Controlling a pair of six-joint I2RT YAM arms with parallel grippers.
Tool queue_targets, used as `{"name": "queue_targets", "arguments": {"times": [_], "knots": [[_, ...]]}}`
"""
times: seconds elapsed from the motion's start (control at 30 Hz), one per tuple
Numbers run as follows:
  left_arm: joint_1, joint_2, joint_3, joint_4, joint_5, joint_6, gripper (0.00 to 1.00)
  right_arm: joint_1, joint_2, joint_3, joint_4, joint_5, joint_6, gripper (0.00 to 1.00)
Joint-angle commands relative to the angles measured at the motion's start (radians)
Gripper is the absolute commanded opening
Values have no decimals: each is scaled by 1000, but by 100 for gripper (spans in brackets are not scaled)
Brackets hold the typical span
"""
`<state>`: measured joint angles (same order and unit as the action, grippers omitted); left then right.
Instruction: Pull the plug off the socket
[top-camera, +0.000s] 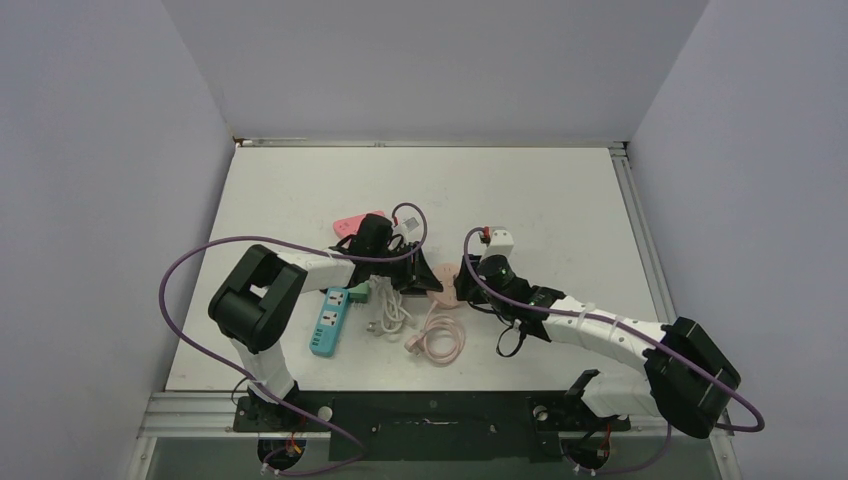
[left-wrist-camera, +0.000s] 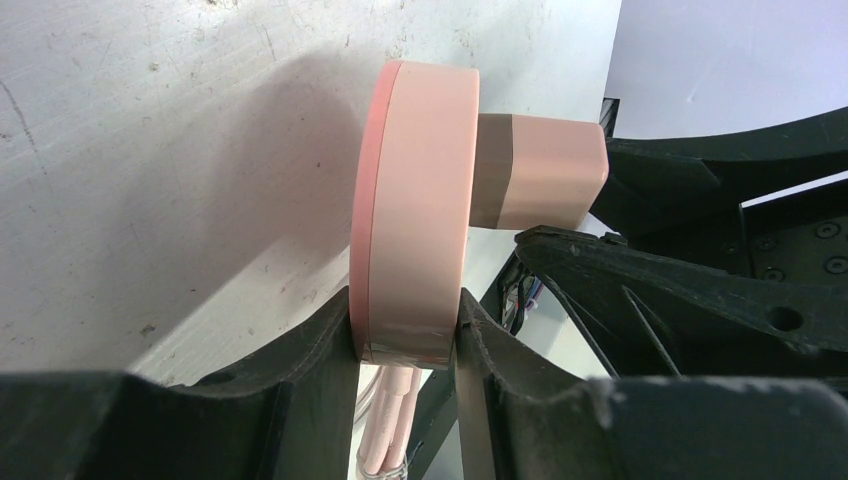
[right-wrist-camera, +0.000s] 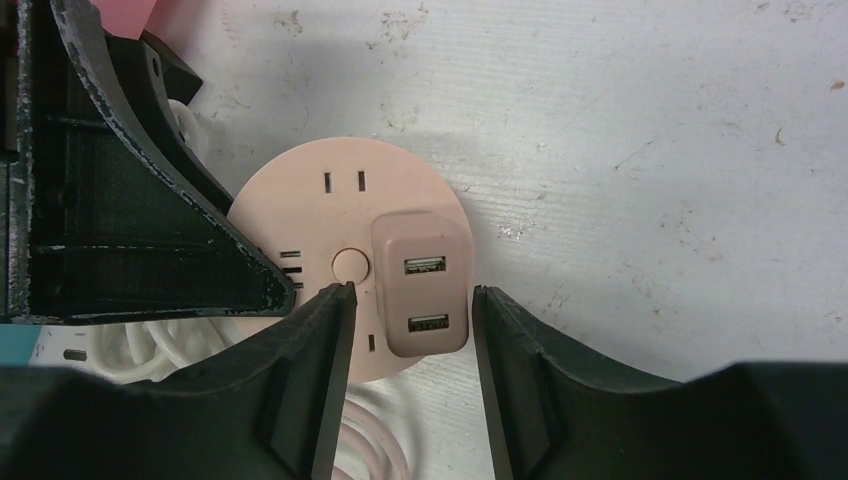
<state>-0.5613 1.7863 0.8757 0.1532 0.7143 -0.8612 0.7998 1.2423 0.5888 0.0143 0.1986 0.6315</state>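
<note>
A round pink socket (right-wrist-camera: 300, 195) is held above the white table with a pink two-port USB plug (right-wrist-camera: 420, 285) seated in its face. My left gripper (left-wrist-camera: 405, 330) is shut on the socket (left-wrist-camera: 420, 200), pinching its rim from both sides; the plug (left-wrist-camera: 545, 170) sticks out to the right. My right gripper (right-wrist-camera: 412, 292) is open, one jaw on each side of the plug with a small gap on both sides. In the top view both grippers, left (top-camera: 425, 275) and right (top-camera: 468, 283), meet at the socket (top-camera: 443, 292) mid-table.
The socket's pink cable (top-camera: 440, 338) coils just in front of it. A blue-green power strip (top-camera: 328, 320) with a white cable (top-camera: 385, 308) lies to the left. A pink object (top-camera: 350, 224) lies behind.
</note>
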Motion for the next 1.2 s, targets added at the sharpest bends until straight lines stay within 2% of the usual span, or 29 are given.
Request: {"name": "queue_targets", "arguments": {"times": [0.0, 0.53, 0.7, 0.9, 1.03, 1.17], "knots": [[-2, -1, 11, 42, 31, -4, 0, -2, 16, 45, 42, 4, -20, 46], [-2, 5, 17, 26, 24, 2, 0, 22, -11, 37, 67, -37, -54, 38], [-2, 4, 18, 26, 29, 8, 0, 18, -5, 37, 44, -5, -42, 35], [-12, -1, 14, 78, 62, -2, 0, -49, -31, -9, 98, -120, -43, 32], [-17, -13, 10, 96, 67, -2, 0, -112, -57, -41, 94, -151, -56, 25], [-17, -16, 6, 118, 80, -12, 0, -158, -74, -64, 89, -176, -70, 22]]}}
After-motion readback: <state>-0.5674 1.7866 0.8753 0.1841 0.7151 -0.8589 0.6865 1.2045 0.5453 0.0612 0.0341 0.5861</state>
